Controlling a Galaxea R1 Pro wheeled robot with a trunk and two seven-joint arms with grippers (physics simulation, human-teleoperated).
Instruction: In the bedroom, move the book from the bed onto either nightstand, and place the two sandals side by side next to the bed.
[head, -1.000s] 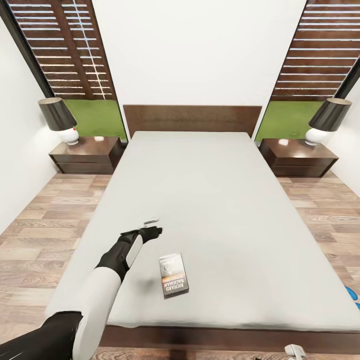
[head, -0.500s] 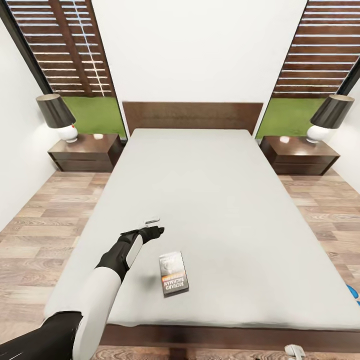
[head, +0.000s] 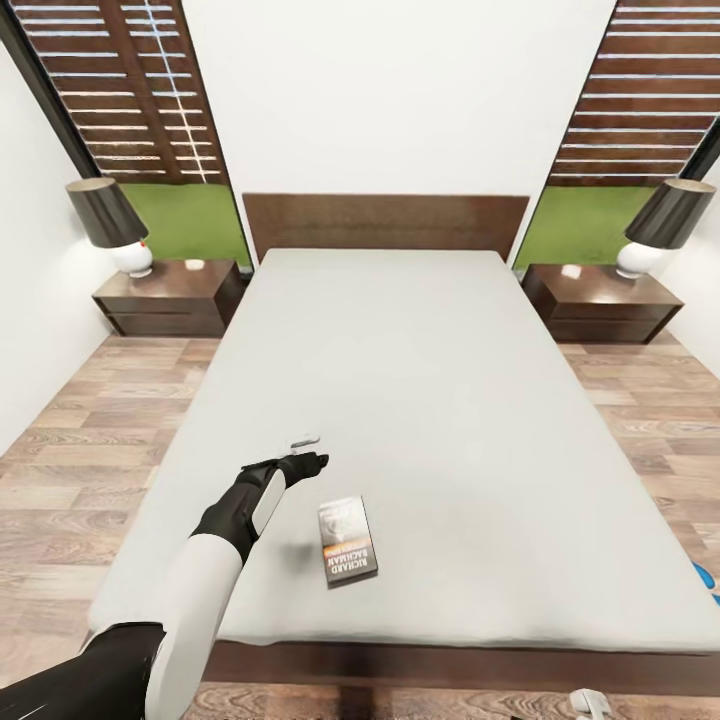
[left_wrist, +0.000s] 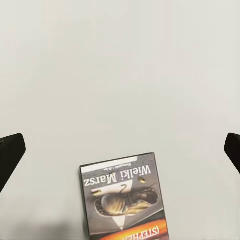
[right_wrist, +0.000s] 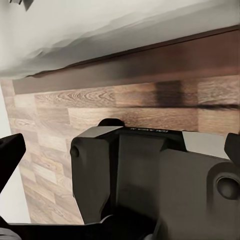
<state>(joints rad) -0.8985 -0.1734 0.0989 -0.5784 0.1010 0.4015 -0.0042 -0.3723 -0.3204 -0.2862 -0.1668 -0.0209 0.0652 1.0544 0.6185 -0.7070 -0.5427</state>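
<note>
The bed (head: 420, 400) is broad and low, with a smooth, pale grey mattress on a dark brown wooden frame and a flat plank headboard (head: 385, 222) against the white wall. The book (head: 347, 541) lies flat on the mattress near the foot of the bed, a thin rectangular paperback with a dark glossy cover, a grey picture and an orange band of lettering. The left gripper (head: 303, 452) hangs above the mattress just beside the book, on the headboard side of it and not touching it. In the left wrist view its two black fingertips (left_wrist: 11, 155) stand wide apart with only bare mattress between them, and the book (left_wrist: 125, 197) lies below that gap.

At each side of the headboard stands a nightstand (head: 168, 298), a low boxy cabinet of dark wood with a shiny top, and the other nightstand (head: 600, 302) matches it. Each carries a lamp (head: 112, 226) with a round white base and a dark cone shade. The floor (head: 90, 450) around the bed is brown wood planks with visible grain. Off the bed's right edge near its foot, a sliver of bright blue sandal (head: 708, 580) shows on the floor.

The right wrist view shows the bed's dark frame rail (right_wrist: 130, 65) over plank floor, with the robot's grey body below; the right gripper's dark fingertips (right_wrist: 10, 155) sit at the picture's opposite edges, spread wide apart.
</note>
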